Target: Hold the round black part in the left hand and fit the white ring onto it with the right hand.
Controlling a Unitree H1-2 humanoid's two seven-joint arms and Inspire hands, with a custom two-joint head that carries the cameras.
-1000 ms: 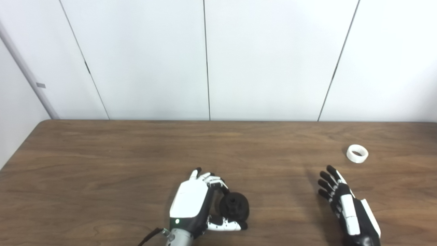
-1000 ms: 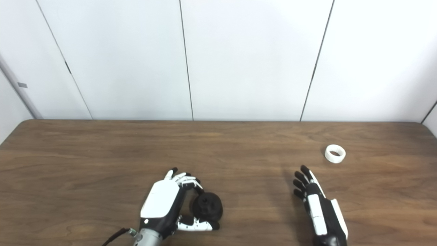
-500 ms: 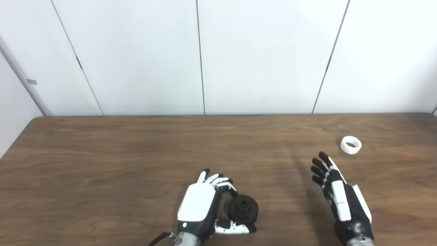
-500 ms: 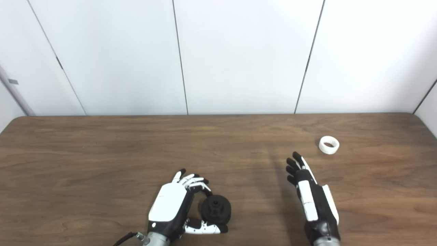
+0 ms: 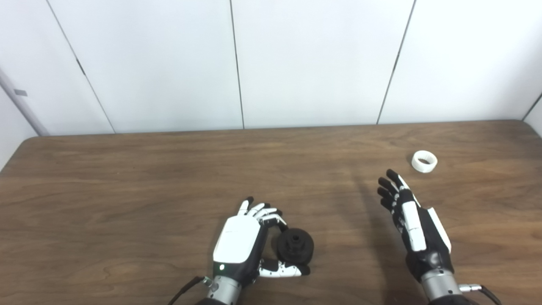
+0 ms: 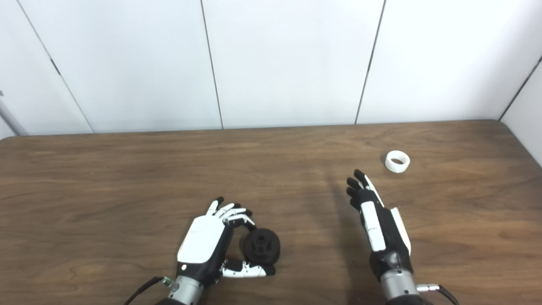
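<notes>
Left hand (image 5: 239, 239) cupped the round black part (image 5: 295, 245), fingers and thumb curled round it near the tabletop (image 5: 127, 190) front edge. Right hand (image 5: 413, 222) was empty, fingers spread, just short of the white ring (image 5: 424, 162) lying near the far right corner, bare wood between.

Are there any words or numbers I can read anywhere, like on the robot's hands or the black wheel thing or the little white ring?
No readable text: none.
left hand: plain white shell, only a small green light, no letters.
right hand: no print visible.
round black part: no marking visible.
white ring: too small to show any.
table and wall panels: bare; a small grey tag at the left edge is too blurred to read.
</notes>
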